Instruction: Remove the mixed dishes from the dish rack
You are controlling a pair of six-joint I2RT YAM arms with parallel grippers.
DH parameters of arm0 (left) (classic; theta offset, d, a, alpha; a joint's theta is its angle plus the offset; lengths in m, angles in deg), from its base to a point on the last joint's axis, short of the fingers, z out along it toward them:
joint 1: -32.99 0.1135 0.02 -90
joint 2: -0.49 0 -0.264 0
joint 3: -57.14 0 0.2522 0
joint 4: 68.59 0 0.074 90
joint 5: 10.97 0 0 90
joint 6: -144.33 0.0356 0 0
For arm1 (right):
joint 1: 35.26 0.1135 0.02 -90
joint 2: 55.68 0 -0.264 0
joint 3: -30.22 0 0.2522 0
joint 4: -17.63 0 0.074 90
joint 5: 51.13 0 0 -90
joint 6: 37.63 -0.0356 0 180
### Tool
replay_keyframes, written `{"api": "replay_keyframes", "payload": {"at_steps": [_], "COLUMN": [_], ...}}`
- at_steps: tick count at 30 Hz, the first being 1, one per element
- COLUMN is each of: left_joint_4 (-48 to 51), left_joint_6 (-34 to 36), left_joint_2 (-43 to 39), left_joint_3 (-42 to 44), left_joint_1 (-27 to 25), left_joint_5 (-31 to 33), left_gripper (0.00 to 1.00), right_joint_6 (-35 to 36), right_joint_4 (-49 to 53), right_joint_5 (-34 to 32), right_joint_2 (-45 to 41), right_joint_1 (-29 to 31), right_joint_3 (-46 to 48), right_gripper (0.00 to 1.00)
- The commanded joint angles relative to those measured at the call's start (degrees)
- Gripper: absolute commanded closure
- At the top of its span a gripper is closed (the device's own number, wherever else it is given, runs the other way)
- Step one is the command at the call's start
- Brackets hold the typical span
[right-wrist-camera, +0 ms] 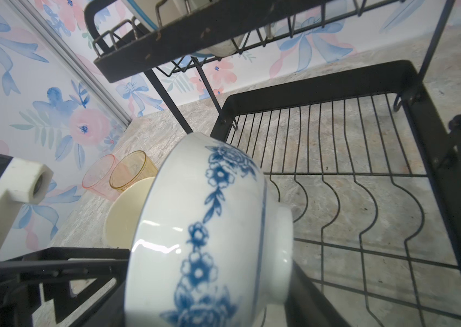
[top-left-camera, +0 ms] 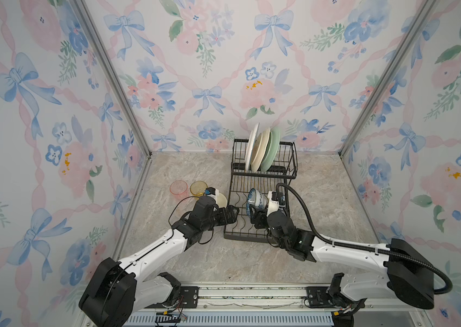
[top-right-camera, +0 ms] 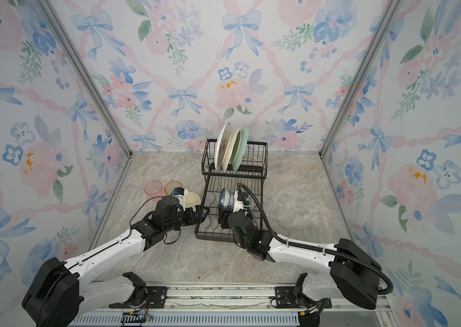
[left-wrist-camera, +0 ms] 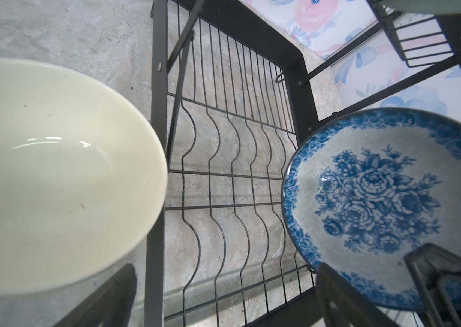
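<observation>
Step in hand: judged from its pose, setting the blue-and-white floral porcelain bowl [top-left-camera: 256, 197] down in the lower tray of the black wire two-tier dish rack [top-left-camera: 246, 238].
Bowl position: tipped on its side over the curved dividers. Whether it touches the wires cannot be told.
Right gripper [top-left-camera: 254, 211]: jaws clamped across the bowl's depth, from rim to foot.
Left gripper [top-left-camera: 232, 213]: jaws spread wide and empty, at the rack's left rail, just beside the glossy cream ceramic bowl [left-wrist-camera: 53, 175].
On the marbled grey desk [top-left-camera: 322, 212]: the cream bowl, the translucent pink tumbler [top-left-camera: 178, 187] and the translucent yellow tumbler [top-left-camera: 198, 187], all left of the rack.
Upper basket: white printed plate [top-left-camera: 252, 147], cream plate [top-left-camera: 260, 150] and pale green plate [top-left-camera: 271, 150], standing on edge.
Good practice: lower the bowl straight until it rests on the dividers, then open the jaws. A rim-to-foot grip lets a glazed bowl pivot, so move slowly and stay clear of the upper basket.
</observation>
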Motion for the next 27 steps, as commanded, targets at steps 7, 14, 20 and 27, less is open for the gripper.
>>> {"api": "replay_keyframes", "payload": {"at_steps": [7,14,20,27], "left_joint_4": [0.9,1.0,1.4,3.4], "left_joint_6": [-1.2,-1.0,-0.6,0.9], "left_joint_2": [2.1,5.3,8.4,13.0], "left_joint_3": [-3.3,-5.8,-8.9,-12.5], "left_joint_1": [-2.1,-2.9,-3.0,-3.0], "left_joint_5": [-1.7,-1.2,-0.8,2.3], "left_gripper": [0.02,0.02,0.04,0.06], "right_joint_6": [-3.8,-5.1,-5.8,-10.4], "right_joint_4": [-8.6,-12.2,-14.0,-4.4], "right_joint_5": [4.3,5.3,4.8,0.7], "right_joint_2": [-4.5,-5.7,-7.2,-7.4], "right_joint_1": [1.1,2.0,2.3,0.6], "right_joint_3": [2.3,3.5,5.2,4.4], "right_gripper": [0.46,0.45,0.45,0.45]}}
